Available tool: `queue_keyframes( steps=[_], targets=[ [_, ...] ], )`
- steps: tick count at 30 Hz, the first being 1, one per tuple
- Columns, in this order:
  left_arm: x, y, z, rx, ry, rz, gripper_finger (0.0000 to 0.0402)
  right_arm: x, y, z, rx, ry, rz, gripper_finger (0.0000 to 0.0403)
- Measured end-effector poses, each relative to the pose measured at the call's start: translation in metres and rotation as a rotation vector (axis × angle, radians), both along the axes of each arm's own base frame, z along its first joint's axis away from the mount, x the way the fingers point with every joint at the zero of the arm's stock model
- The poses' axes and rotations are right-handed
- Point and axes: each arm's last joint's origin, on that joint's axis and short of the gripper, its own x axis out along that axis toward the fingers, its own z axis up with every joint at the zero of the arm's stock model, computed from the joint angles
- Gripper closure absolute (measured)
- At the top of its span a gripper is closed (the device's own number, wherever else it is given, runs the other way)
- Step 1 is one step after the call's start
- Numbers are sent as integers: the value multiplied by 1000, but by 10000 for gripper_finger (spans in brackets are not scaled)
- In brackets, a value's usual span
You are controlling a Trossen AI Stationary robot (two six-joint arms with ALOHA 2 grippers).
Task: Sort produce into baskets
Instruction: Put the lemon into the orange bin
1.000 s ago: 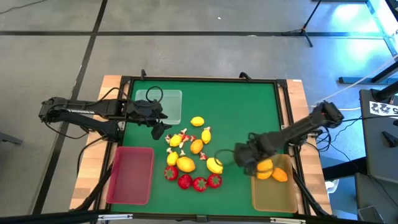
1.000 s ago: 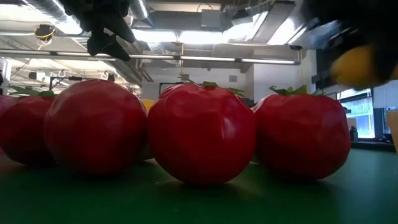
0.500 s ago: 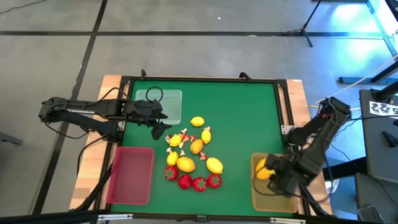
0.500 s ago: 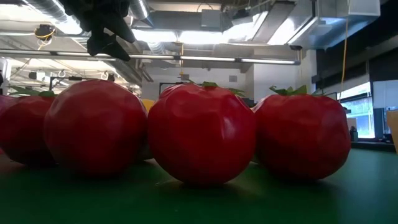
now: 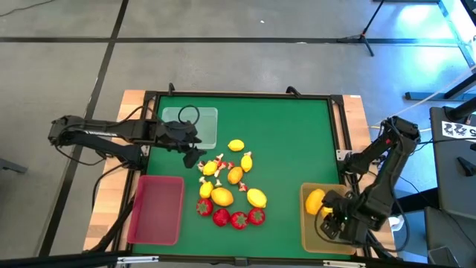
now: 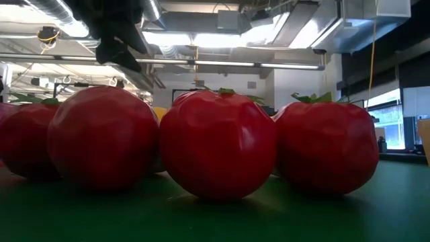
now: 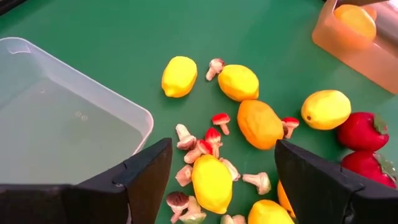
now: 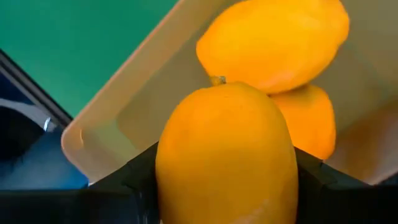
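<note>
Yellow lemons [image 5: 222, 196], red tomatoes [image 5: 238, 219] and tiny white-and-red bits [image 7: 211, 137] lie loose on the green mat [image 5: 282, 141] at mid-table. My left gripper [image 5: 195, 155] hangs open over the pile's left side, touching nothing; it also shows at the top of the low view [image 6: 117, 40]. My right gripper [image 5: 335, 223] is shut on a lemon [image 8: 227, 155] above the tan basket [image 5: 309, 234] at the near right. Two fruits, one yellow [image 8: 273, 37] and one orange [image 8: 314, 121], lie in that basket. My right gripper pinches the lemon between its two fingers [image 8: 140, 180], one on each of its opposite sides [image 8: 171, 168]. The fingers come from above, pointing steeply down. The lemon is lifted clear, hanging over the two fruits inside the tan basket.
A clear basket [image 5: 204, 126] stands at the far left of the mat, beside my left gripper. A red basket [image 5: 156, 208] sits at the near left. The mat's far right and right middle are bare. Tomatoes [image 6: 218, 144] fill the low view.
My right gripper has carried the lemon from beside the pile toward the table's right and near edges, ending over the tan basket, and its wrist has rolled on the way. The pile has not shifted.
</note>
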Motion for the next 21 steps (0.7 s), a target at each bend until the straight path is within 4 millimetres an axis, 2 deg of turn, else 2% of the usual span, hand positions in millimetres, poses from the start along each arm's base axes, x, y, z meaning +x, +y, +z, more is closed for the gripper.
queue_keyframes(
  steps=[9, 15, 21],
  targets=[
    [9, 0, -11, 13, 60, -14, 123, -3, 0, -14, 36, 64, 22, 171],
    [10, 0, -11, 18, 63, -20, 123, 0, 3, -16, 43, -5, 101, 130],
    [11, 0, -11, 21, 57, -23, 123, 0, 3, -18, 29, 3, 111, 85]
  ],
)
